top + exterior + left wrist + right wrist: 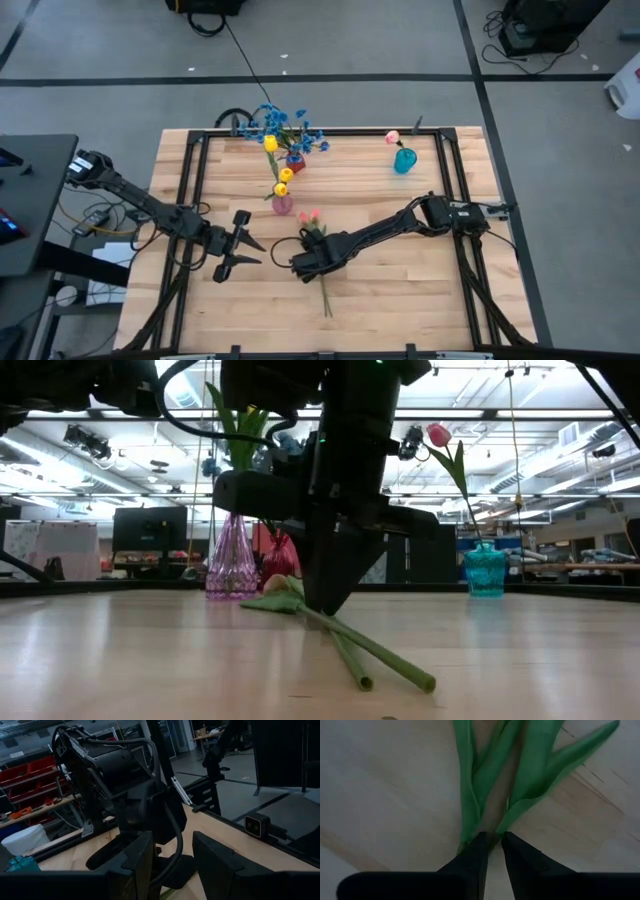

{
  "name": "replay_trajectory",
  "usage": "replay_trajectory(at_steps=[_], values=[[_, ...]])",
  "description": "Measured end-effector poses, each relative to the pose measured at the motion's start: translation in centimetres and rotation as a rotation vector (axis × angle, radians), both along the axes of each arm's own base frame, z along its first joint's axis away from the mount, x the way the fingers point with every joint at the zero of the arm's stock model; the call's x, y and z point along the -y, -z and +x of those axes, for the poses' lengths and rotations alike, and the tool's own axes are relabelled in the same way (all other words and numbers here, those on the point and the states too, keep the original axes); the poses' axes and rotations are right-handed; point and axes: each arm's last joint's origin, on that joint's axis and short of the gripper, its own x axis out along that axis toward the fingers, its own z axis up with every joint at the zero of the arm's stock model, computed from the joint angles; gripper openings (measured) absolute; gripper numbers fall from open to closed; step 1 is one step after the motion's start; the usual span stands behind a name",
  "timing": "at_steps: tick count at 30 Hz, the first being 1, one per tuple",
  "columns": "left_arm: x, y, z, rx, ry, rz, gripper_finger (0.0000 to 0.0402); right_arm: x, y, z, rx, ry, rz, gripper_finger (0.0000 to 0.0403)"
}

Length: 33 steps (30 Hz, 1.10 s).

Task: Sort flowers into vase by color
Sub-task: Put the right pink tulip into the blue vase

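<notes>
Two pink tulips (314, 222) lie on the table, their stems (380, 655) running toward the near edge. My right gripper (305, 260) stands on them, pointing down, slightly open at the stems (492, 840) below the leaves (520, 765). My left gripper (247, 248) hovers open to their left, touching nothing. A pink vase (283, 204) holds yellow tulips (281, 180), a red vase (295, 163) holds blue sprays (285, 125), and a teal vase (404, 160) holds one pink tulip (393, 137). My right gripper is at the pink tulips' stems (493, 838) just below where the leaves branch off, its two fingertips (476, 851) slightly apart. It comes from above, pointing down (325, 590), fingers across the stems. Whether one stem or both lie between its fingers, I cannot tell. The tulips lie flat on the table.
The three vases stand toward the table's far edge, the pink one (232, 565) nearest my grippers, the teal one (485, 570) off to the right. A black frame (200, 150) runs round the tabletop. Bare wood lies near and right of the stems.
</notes>
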Motion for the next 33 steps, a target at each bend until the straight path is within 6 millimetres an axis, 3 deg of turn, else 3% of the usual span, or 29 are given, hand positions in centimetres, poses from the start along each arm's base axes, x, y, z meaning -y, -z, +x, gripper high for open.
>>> replay_trajectory(at_steps=[9, 19, 23, 27, 33], values=[[0.0, -0.1, 0.0, 0.01, 0.0, -0.009, 0.0147, 0.1, 0.1, 0.0, -0.007, -0.049, -0.019, 0.0098], [0.0, -0.3, 0.0, 0.003, 0.001, -0.076, 0.0147, 0.3, 0.1, -0.1, -0.017, -0.058, -0.052, 0.0011], [0.0, -0.3, 0.0, 0.003, 0.001, -0.076, 0.0147, 0.4, -0.1, -0.3, -0.028, -0.043, -0.065, 0.0014], [-0.1, -0.3, 0.0, 0.003, -0.018, -0.076, 0.0147, 0.8, -1.1, -1.3, -0.081, -0.038, -0.111, 0.0006], [-0.1, -0.2, 0.0, 0.002, -0.028, -0.076, 0.0147, 0.5, -4.9, -3.3, -0.095, -0.01, -0.212, 0.0005]])
